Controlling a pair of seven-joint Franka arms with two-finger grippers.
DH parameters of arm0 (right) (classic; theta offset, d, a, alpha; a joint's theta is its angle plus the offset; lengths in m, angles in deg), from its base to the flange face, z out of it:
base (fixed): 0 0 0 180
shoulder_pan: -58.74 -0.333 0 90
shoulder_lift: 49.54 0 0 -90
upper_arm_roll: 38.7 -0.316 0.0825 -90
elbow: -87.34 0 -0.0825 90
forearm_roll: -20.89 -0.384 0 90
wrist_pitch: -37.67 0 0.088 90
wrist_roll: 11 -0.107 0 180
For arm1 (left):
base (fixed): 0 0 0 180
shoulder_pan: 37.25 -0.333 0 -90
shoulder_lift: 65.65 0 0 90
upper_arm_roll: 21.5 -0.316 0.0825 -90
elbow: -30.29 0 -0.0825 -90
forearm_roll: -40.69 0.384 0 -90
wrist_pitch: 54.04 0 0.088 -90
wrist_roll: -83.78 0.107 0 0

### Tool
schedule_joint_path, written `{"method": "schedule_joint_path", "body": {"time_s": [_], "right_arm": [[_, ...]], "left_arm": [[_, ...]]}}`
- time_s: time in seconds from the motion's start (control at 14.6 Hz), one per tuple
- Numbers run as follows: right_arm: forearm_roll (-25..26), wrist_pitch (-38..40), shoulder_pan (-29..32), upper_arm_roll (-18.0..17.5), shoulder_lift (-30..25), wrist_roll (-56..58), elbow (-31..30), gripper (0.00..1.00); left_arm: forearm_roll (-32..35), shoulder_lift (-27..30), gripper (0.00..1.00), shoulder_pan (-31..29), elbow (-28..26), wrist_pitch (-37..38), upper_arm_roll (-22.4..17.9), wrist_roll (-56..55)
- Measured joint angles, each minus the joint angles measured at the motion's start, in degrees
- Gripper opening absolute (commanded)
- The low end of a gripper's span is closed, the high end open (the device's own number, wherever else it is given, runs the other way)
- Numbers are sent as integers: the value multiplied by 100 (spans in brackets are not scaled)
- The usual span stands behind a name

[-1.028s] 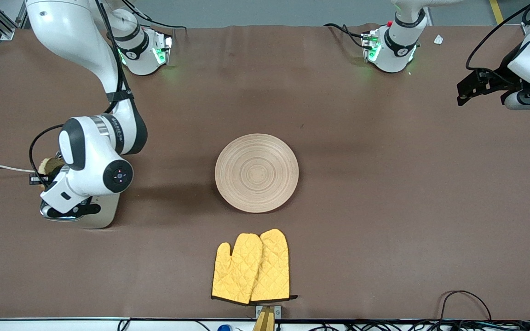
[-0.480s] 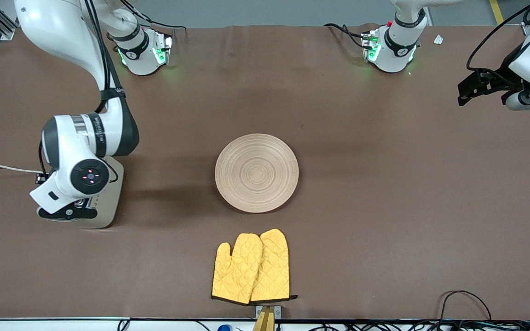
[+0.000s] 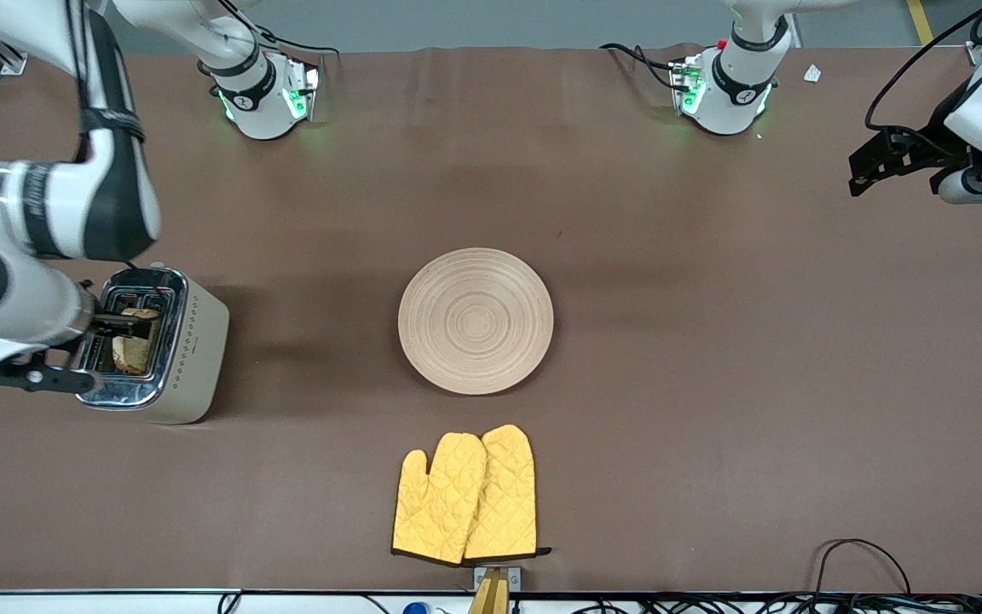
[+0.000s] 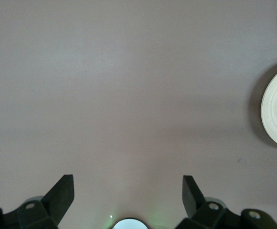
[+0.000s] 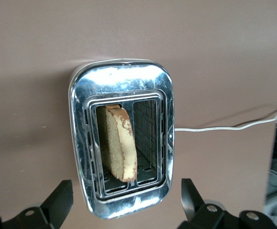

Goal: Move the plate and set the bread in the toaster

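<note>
You see the bread [image 5: 117, 143] tilted in one slot of the toaster [image 3: 193, 358] — right gripper [image 5: 124, 202] above it, jaws released. The plate [image 3: 476, 321] lies mid-table, at the toaster's 3 o'clock. The left gripper [image 4: 128, 193] waits, jaws spread, empty.

Light: even and moderately bright from overhead across the brown counter [image 3: 713, 341].
Shadows: soft, dark patch beside the toaster [image 3: 169, 350], faint rim under the plate [image 3: 476, 321].
Glare: bright reflections on the toaster's chrome top just ahead of the right claw [image 5: 124, 202]; green glow on the counter by both arm bases.
Focus: front view sharp; the left claw [image 4: 128, 195] shows dark with soft edges.
</note>
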Motion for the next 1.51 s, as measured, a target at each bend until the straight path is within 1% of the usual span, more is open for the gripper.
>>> {"method": "schedule_joint_path", "body": {"time_s": [0.14, 0.27, 0.55, 0.62, 0.75, 0.89, 1.03, 1.3, 1.51], "right_arm": [[-498, 10, 242, 2, -234, 332, -40, 100], [-805, 22, 463, 4, -480, 515, -129, 100], [-882, 208, 620, -37, -1113, 586, -307, 100], [-903, 254, 732, -136, -1279, 604, -327, 100], [-981, 293, 1080, -498, -1572, 634, -343, 100], [-994, 398, 1216, -669, -1785, 758, -351, 100], [-995, 539, 1257, -693, -1893, 809, -355, 100], [-1101, 686, 1347, -699, -1916, 778, -317, 100], [-1322, 756, 1349, -701, -1917, 769, -311, 100]], "left_arm": [[0, -13, 100, 0, 38, 0, 0, 0], [0, -30, 100, 0, 75, 0, 0, 0], [0, -44, 100, 0, 85, 0, 0, 0], [0, -46, 100, 0, 87, 0, 0, 0], [0, -48, 100, 0, 90, 0, 0, 0], [0, -52, 100, 0, 92, 0, 0, 0], [0, -54, 100, 0, 93, 0, 0, 0], [0, -55, 100, 0, 102, 0, 0, 0], [0, -55, 100, 0, 103, 0, 0, 1]]}}
